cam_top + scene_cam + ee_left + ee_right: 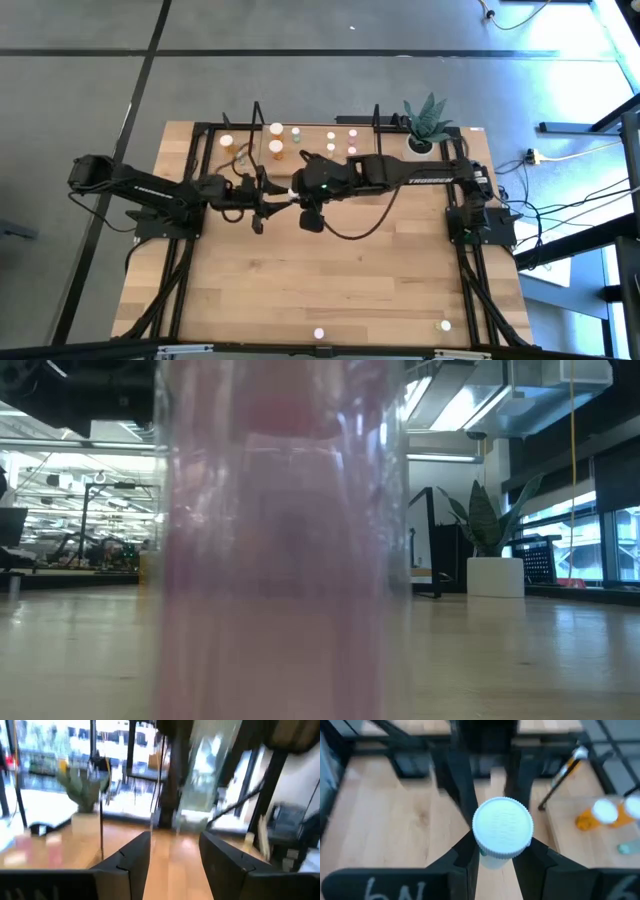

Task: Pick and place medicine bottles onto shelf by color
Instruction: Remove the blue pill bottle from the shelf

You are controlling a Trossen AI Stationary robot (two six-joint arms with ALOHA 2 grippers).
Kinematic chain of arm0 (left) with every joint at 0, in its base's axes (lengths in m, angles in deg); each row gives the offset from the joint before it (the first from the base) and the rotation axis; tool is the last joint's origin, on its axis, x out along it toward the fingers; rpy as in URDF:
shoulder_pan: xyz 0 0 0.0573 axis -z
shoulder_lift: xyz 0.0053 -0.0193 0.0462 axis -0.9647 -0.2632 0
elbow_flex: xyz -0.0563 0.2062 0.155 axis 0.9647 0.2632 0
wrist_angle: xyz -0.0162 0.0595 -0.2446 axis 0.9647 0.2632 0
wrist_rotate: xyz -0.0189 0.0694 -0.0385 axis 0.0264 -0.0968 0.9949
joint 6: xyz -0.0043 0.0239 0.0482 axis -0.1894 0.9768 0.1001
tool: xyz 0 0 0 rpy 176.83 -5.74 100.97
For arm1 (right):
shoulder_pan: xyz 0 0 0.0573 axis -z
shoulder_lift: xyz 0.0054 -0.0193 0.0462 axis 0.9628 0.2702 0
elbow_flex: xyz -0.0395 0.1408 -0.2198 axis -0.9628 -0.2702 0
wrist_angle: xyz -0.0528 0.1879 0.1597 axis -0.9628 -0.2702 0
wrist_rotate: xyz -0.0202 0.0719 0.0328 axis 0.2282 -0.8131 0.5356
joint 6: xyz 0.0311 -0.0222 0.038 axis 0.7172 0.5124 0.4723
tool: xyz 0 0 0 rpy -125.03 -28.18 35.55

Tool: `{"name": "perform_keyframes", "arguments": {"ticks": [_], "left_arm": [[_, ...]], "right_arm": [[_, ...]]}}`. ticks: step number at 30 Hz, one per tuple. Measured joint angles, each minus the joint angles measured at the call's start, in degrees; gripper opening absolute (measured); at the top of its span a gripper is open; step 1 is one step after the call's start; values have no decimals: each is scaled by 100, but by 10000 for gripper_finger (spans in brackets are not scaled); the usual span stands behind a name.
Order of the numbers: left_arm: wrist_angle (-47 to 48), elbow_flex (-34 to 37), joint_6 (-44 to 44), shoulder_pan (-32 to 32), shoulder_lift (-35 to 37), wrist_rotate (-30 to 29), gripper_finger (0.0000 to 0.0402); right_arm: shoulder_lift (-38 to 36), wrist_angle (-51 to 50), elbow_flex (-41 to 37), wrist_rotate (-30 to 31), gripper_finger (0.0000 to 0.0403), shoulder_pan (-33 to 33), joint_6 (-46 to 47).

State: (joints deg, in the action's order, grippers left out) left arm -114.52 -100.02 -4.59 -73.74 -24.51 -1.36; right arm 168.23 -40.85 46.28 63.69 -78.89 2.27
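Right gripper (495,857) clamps a seemingly green bottle (502,827); left gripper (172,852) gapes empty.

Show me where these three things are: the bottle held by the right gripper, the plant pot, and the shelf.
bottle (502,826): right wrist view, middle of its white cap.
plant pot (495,576): low view, front of the white pot.
shelf (312,133): high view, bare wooden board between bottles.

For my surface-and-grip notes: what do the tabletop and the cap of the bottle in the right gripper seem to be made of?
Tabletop: light wood, seemingly butcher-block, with plank seams and grain showing; matte to low sheen.
Cap of the bottle held by the right gripper: probably white plastic, matte, with fine ribbing around its rim and a faintly textured top.
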Motion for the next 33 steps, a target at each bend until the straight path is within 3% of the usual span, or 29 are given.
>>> {"name": "perform_keyframes", "arguments": {"ticks": [7,18,22,25,33], "left_arm": [[327,1,-61,3,0,22,162],[275,-1,-63,9,13,29,161],[361,-8,-63,9,15,37,163],[462,-10,-63,9,15,39,161],[592,-10,-66,4,18,41,161]], "right_arm": [[-551,-454,7,-393,101,-71,-373],[-1338,-1446,2,-126,101,-62,-620],[-1443,-1363,-571,-376,101,-62,-549],[-1815,-640,-1462,-384,101,-62,-343],[-2713,2794,-4176,-485,106,-62,-57]]}}
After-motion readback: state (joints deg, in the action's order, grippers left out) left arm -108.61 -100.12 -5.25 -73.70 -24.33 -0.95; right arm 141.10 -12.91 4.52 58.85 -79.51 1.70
